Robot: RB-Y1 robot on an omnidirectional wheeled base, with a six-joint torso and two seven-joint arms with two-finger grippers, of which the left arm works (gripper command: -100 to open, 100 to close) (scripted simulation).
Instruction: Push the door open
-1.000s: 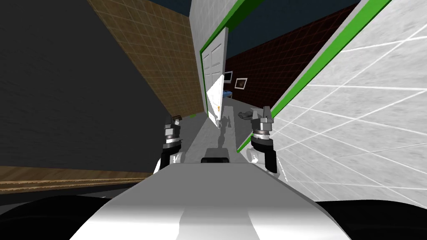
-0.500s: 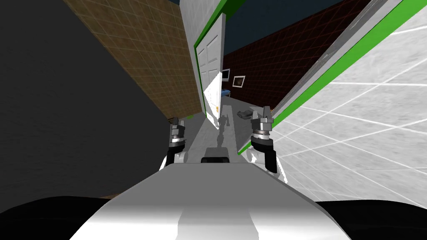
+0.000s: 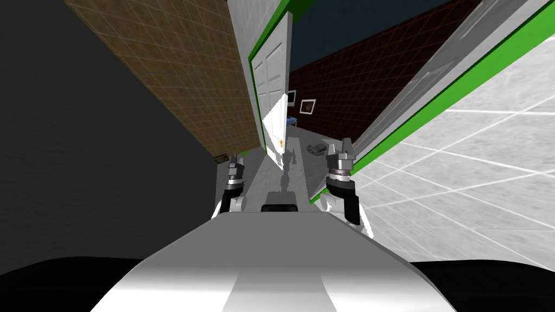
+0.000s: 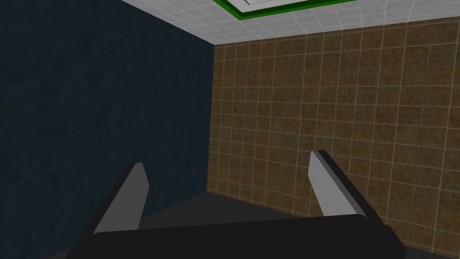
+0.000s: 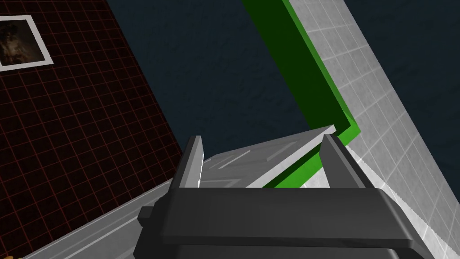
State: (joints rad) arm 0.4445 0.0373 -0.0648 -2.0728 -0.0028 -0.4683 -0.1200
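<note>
Walls stand close on both sides of me: a white tiled wall [image 3: 477,162] just outside the right pincer [image 3: 339,142], and a brown tiled wall [image 3: 179,70] outside the left pincer [image 4: 227,158]. Between them a green frame [image 5: 308,67] marks the doorway, and its right post passes just beside the right pincer.

The door [image 3: 273,92] is white with panels. It lies ahead of both pincers, more on the left one's side, so I judge the left arm to be the nearer one. Its long axis is upright. The leaf does not lie across my way. It runs away from me along the left post, so it looks mostly open already. Past its free edge I see the dark red wall [image 3: 347,76] of the next room.

The floor [image 3: 301,173] gives a narrow free lane straight ahead, between the two pincers. A small orange knob [image 3: 282,142] sits near the door's free edge, ahead of the left pincer and apart from it.

Both pincers are spread wide and hold nothing. Beyond the right one's fingers is a grey panelled surface [image 5: 263,162] beside the frame's corner. I cannot tell what it belongs to.

If more opening is needed, I think the left pincer must go forward against the leaf. There is little room toward the outer sides.
</note>
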